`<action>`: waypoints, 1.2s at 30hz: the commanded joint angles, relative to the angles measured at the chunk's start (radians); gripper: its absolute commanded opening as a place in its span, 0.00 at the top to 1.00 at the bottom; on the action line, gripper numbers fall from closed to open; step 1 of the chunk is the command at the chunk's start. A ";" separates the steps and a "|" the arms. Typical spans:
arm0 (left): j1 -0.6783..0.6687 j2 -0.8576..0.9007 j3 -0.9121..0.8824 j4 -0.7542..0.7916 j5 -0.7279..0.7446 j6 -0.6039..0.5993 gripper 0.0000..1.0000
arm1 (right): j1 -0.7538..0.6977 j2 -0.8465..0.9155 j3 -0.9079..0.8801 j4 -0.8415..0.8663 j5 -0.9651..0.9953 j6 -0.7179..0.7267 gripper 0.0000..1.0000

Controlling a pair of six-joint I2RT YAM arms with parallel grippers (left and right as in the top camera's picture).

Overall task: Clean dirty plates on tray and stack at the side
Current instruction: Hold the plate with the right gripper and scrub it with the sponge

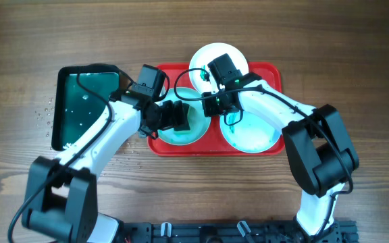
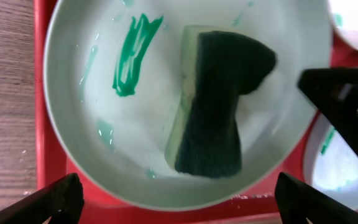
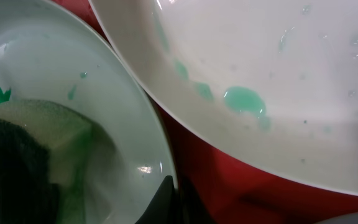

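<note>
The red tray point(image 1: 275, 74) holds three plates: a white plate point(image 1: 211, 55) at the back, a pale plate point(image 1: 188, 135) at the left and a pale plate point(image 1: 255, 135) at the right. A green-and-yellow sponge point(image 2: 213, 99) lies loose in the left plate point(image 2: 104, 143), beside a green smear point(image 2: 132, 53). My left gripper point(image 1: 176, 116) hovers over this plate, open and empty point(image 2: 182, 202). My right gripper point(image 1: 216, 104) is shut on that plate's right rim point(image 3: 174, 199). The right wrist view shows the sponge point(image 3: 36, 134) and a neighbouring pale plate point(image 3: 278, 74) with green blobs.
A smaller dark green tray point(image 1: 86, 101) with a black rim lies left of the red tray, with water drops on it. More drops speckle the wooden table point(image 1: 46, 115) beside it. The right gripper's body point(image 2: 347, 106) shows in the left wrist view.
</note>
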 commanded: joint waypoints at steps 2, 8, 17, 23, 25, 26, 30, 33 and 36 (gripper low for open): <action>-0.003 0.092 -0.014 0.075 0.027 0.045 0.37 | 0.006 0.026 0.014 0.005 -0.006 0.002 0.96; -0.003 0.135 -0.014 0.166 0.032 0.045 0.85 | 0.006 0.026 0.014 0.005 -0.005 0.000 0.95; -0.003 0.136 -0.014 0.213 0.095 0.055 0.68 | 0.006 0.026 0.014 0.005 -0.006 -0.022 0.95; -0.012 0.165 -0.014 0.280 0.095 0.072 0.68 | 0.006 0.026 0.014 0.005 -0.006 -0.022 0.95; -0.013 0.183 -0.014 0.281 0.095 0.072 0.71 | 0.006 0.026 0.014 0.005 -0.006 -0.022 0.95; -0.014 0.190 -0.014 0.281 0.094 0.072 0.74 | 0.006 0.026 0.014 0.005 -0.006 -0.022 0.95; -0.014 0.193 -0.014 0.280 0.035 0.072 0.91 | 0.006 0.026 0.014 0.005 -0.006 -0.023 0.96; -0.014 0.193 -0.013 0.269 -0.100 0.072 0.96 | 0.006 0.026 0.014 0.005 -0.006 -0.024 0.95; -0.014 0.193 -0.013 0.248 -0.246 0.072 0.96 | 0.006 0.026 0.014 0.005 -0.005 -0.024 0.95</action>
